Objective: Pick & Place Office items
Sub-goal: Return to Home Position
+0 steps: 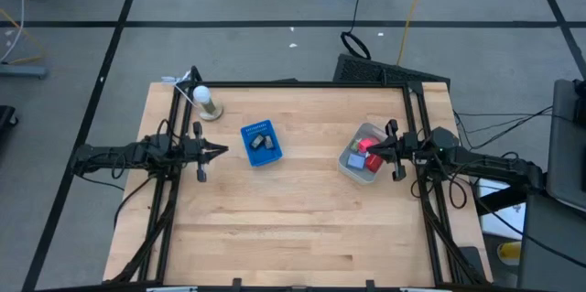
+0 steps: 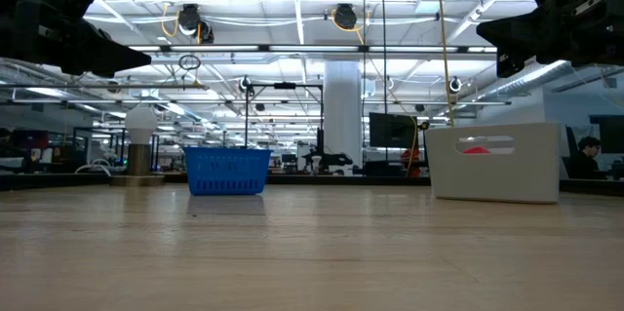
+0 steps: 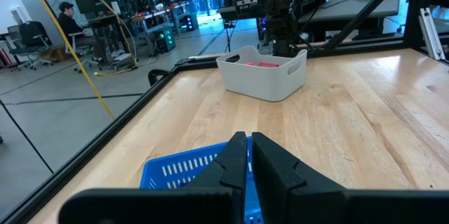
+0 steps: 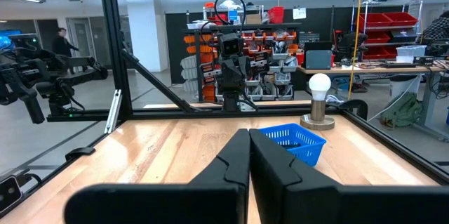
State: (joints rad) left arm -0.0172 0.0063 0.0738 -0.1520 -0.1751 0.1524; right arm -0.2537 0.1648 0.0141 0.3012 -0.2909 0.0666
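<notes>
From above, red, pink and blue office items (image 1: 364, 145) lie in the grey bin (image 1: 348, 168) at the right gripper (image 1: 371, 152), the left gripper (image 1: 222, 151) beside the blue tray (image 1: 247, 136); table-level shows only red; the wrist views show both finger pairs closed, empty.

No readable text — no labels, brands, numbers, signs legible anywhere.
</notes>
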